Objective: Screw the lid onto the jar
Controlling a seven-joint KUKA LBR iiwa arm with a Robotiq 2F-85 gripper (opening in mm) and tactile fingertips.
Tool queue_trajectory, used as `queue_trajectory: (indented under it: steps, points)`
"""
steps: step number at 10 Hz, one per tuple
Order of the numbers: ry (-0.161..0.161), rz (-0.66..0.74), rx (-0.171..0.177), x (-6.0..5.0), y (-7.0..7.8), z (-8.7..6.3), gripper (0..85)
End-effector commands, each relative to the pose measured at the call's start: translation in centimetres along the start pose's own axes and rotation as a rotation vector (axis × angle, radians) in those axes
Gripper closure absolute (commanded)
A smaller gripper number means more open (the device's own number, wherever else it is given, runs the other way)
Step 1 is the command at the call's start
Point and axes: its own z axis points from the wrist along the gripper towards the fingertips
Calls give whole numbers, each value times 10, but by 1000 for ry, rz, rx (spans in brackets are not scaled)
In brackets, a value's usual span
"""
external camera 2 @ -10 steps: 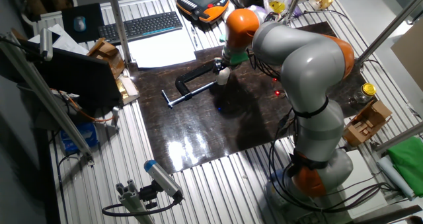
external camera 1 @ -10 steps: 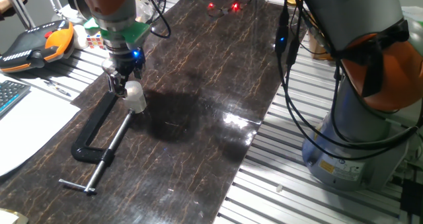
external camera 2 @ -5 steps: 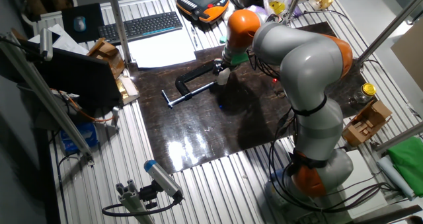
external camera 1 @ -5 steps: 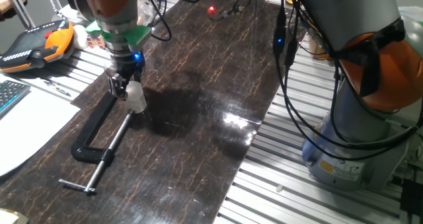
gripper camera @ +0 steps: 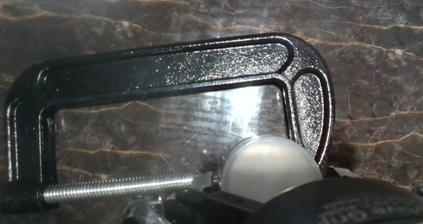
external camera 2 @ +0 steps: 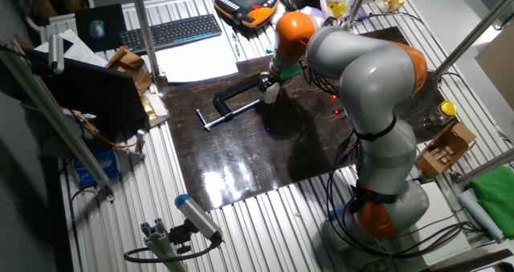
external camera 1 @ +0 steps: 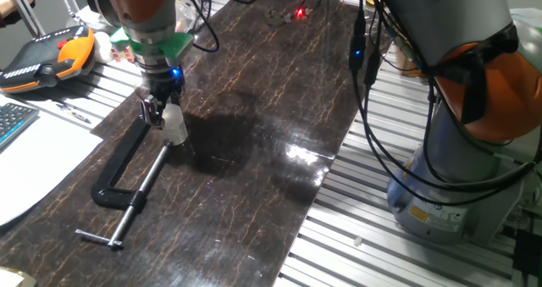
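Beside the clamp (gripper camera: 165, 72), whitish round jar (gripper camera: 268, 164).

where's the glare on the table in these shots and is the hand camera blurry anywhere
One fixed view: bright glare on the table mid-right, dark shadow beside the jar. Other fixed view: glare near the front edge. Hand view: glare inside the C-clamp, gripper parts at the bottom edge blurred.
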Motion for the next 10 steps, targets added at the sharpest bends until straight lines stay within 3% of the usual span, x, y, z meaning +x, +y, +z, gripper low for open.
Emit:
queue_trajectory:
  steps: [1,8,10]
  points:
    - [0,0,-1,0,0,1,0]
    - [-3,-6,-2,2,0,3,3]
    - [0,-7,-3,2,0,3,53]
